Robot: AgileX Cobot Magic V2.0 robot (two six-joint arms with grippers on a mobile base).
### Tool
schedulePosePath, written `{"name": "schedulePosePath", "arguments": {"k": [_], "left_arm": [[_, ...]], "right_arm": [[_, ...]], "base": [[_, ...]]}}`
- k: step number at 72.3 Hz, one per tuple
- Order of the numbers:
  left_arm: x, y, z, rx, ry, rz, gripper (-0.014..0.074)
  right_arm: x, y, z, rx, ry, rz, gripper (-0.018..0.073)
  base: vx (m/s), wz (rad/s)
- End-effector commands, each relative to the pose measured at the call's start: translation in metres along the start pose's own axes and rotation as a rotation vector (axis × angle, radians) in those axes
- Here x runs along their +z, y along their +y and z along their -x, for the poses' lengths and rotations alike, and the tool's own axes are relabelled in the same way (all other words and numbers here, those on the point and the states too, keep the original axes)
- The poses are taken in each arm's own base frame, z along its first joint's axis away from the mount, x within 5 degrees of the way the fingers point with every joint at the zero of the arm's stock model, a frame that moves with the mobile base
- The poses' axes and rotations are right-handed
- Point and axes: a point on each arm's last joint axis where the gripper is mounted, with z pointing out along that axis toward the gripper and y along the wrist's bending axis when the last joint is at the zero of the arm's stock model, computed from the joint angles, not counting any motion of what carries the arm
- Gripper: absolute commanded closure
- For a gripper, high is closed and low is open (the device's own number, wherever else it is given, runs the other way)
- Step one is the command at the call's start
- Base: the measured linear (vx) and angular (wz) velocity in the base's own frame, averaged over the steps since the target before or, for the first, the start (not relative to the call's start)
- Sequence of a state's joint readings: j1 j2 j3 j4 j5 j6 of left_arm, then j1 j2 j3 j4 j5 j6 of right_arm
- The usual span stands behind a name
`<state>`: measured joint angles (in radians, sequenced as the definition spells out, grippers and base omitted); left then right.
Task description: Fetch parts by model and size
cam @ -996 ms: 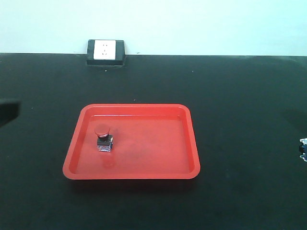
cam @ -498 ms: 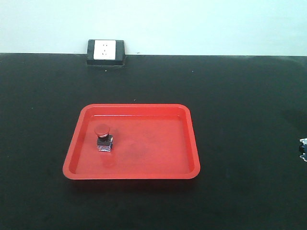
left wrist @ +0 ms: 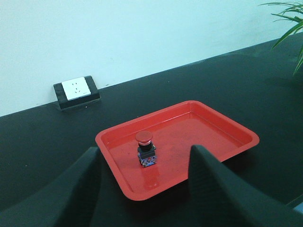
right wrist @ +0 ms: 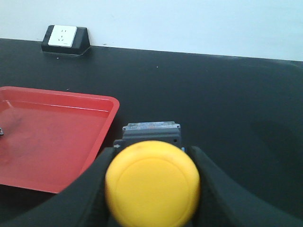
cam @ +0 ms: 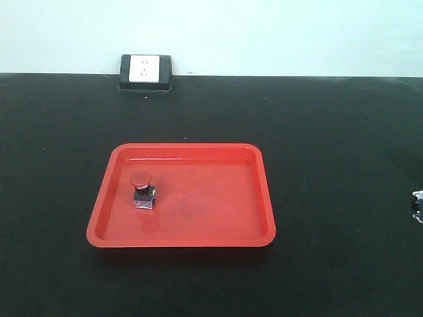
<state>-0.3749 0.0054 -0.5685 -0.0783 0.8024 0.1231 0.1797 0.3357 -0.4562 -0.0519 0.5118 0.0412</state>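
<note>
**Second part in transit.** The red tray (cam: 267, 198) lies on the black counter (cam: 330, 132), and all positions are given with respect to it. The red-capped switch (cam: 143, 191) is seen upright inside the tray, in its left half and near the left wall. The yellow-capped switch (right wrist: 151, 187) is outside the tray, off its right edge. It is gripped by the right tool (right wrist: 151, 189), whose jaws are closed against the dark base, with the cap turned toward the wrist camera. It is held clear of the counter, but its height above it cannot be judged. The left tool (left wrist: 144, 156) is shown spread wide and empty, drawn back from the near left side of the tray and aimed across it. A wall socket (cam: 145, 69) is seen beyond the far edge of the tray, and plant leaves (left wrist: 289, 19) beyond its far right corner. One part is judged delivered, and the step in hand is taken to be the carrying of the second. For the next move, the right tool would need to be brought leftward over the right wall, kept high enough to clear the rim. It would then be lowered onto bare tray floor well apart from the red-capped switch, and its jaws released.
</note>
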Motion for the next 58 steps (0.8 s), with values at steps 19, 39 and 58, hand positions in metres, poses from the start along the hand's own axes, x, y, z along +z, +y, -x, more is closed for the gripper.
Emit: {"name": "schedulePosePath", "arguments": {"k": [19,39,58], "left_arm": [[-0.001,0.000,0.010,-0.007,-0.056,-0.005,0.0200],[-0.001,0.000,0.010,-0.007,-0.056,-0.005,0.0200],[-0.002,0.000,0.010,-0.007,-0.059,-0.005,0.0200]], "right_arm": [[0.010,0.000,0.035,-0.026,-0.054,-0.002,0.0567],[0.067,0.023,0.071,-0.090,0.183,0.134,0.0564],[0.144,0.063,0.103,-0.072,0.348,0.243,0.0564]], "base": [[0.00,0.00],[0.00,0.00],[0.00,0.00]]}}
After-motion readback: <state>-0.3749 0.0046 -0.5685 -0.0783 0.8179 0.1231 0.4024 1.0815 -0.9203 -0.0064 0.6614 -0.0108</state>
